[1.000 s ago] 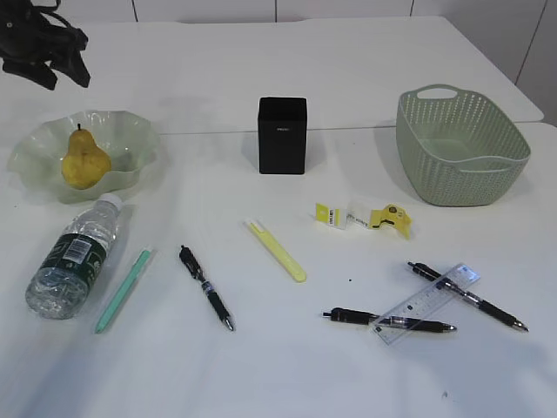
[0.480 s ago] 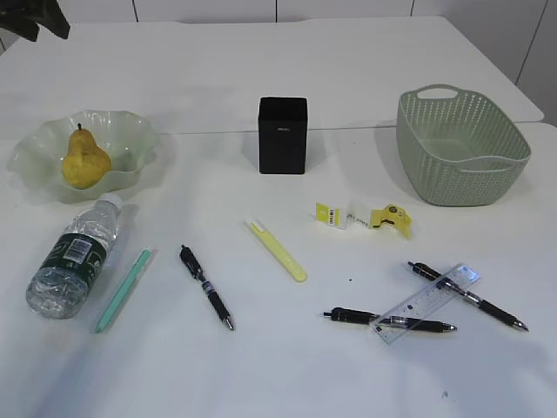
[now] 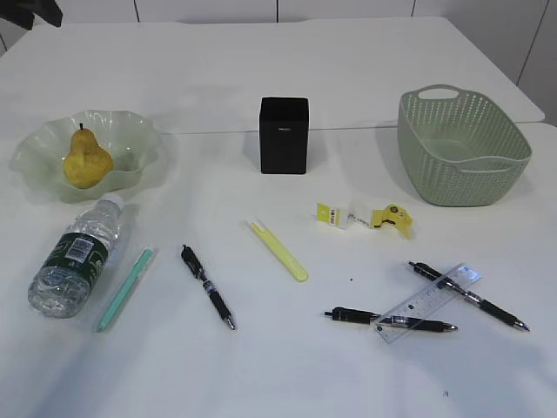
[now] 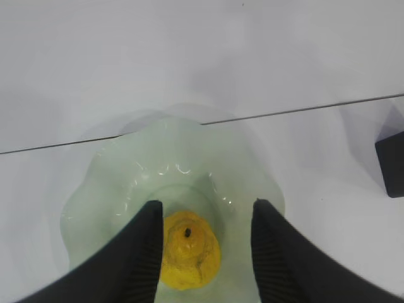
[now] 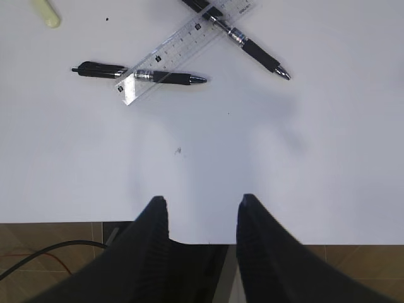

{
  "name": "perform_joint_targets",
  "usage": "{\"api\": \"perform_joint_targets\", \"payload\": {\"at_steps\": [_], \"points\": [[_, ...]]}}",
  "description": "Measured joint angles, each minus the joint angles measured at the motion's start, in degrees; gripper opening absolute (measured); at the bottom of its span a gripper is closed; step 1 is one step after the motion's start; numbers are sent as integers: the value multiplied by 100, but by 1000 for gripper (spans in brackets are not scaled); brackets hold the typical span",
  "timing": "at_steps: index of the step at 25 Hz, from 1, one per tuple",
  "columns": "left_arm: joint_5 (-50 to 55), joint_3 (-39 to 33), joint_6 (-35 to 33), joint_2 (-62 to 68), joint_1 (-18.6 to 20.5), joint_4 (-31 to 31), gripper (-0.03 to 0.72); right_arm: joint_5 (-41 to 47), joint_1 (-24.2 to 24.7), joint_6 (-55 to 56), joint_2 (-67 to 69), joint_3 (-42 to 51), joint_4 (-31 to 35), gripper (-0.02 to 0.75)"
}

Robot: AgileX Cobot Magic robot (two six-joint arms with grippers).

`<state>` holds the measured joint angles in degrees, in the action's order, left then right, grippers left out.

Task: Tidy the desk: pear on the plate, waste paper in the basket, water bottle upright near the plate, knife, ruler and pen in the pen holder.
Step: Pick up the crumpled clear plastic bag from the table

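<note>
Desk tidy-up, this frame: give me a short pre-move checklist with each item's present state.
1. Pear on the plate: ok.
2. Left end effector free of the pear: ok, its fingers stand open above it, nothing held.
3. Water bottle upright near the plate: not ok, it lies on its side.
4. Waste paper in the basket: not ok, it lies on the desk.
5. Ruler in the pen holder: not ok, it lies across two pens.
6. Right end effector empty: ok, open over the desk edge.
</note>
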<state>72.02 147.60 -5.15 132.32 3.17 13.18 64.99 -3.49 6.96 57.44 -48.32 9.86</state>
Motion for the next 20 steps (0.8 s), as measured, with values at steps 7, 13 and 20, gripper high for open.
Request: {"api": "perform_joint_targets", "payload": {"at_steps": [7, 13, 20], "points": [[0, 0, 14, 0, 0, -33, 320, 0, 0, 0, 0, 0, 12, 302], [-724, 0, 14, 0, 0, -207, 320, 0, 0, 0, 0, 0, 12, 303], [-2112, -313, 14, 0, 0, -246, 305, 0, 0, 0, 0, 0, 12, 303]]}}
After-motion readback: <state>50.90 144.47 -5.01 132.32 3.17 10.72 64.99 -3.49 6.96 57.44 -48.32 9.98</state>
